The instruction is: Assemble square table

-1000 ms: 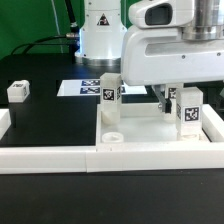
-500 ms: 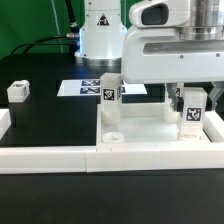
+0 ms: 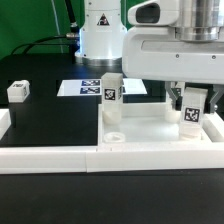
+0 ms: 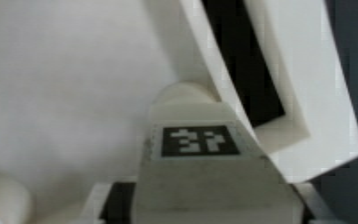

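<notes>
- While the gripper (image 3: 190,100) is clamping a tagged leg (image 3: 190,116) over the square slab (image 3: 150,136), a second leg (image 3: 112,92) is standing upright on that slab.
- A third leg (image 3: 18,90) is lying well apart.

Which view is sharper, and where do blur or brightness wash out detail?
Exterior view: fairly sharp and evenly lit. The leg in the end effector has crisp edges, though white parts blend into the square slab. Wrist view: soft and out of focus, the leg's tag still legible, white surfaces nearly featureless.
</notes>
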Tool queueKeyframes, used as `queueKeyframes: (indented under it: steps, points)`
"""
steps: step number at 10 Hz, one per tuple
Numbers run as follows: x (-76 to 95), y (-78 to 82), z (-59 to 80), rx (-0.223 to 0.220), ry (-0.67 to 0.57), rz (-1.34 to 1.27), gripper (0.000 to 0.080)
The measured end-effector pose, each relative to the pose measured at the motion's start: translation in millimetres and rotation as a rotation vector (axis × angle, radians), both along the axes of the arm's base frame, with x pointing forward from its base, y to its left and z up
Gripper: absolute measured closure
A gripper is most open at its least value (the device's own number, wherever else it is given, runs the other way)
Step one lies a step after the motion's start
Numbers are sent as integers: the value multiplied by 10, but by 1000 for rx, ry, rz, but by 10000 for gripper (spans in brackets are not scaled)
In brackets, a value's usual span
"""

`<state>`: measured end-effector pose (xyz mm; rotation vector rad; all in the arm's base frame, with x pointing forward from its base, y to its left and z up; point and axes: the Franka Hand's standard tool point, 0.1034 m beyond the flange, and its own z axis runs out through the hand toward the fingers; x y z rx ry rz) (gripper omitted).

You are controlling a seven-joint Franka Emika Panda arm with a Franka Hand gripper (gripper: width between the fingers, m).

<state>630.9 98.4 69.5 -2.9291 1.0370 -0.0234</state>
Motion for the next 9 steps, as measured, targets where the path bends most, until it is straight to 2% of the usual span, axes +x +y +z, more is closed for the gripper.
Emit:
queueKeyframes:
  steps: [5, 8, 9]
  points:
    - [-5, 119, -18, 114, 28, -723, 508]
    - [-21, 146, -23, 124, 19, -853, 508]
    - [-22, 149, -27, 120, 14, -796, 324]
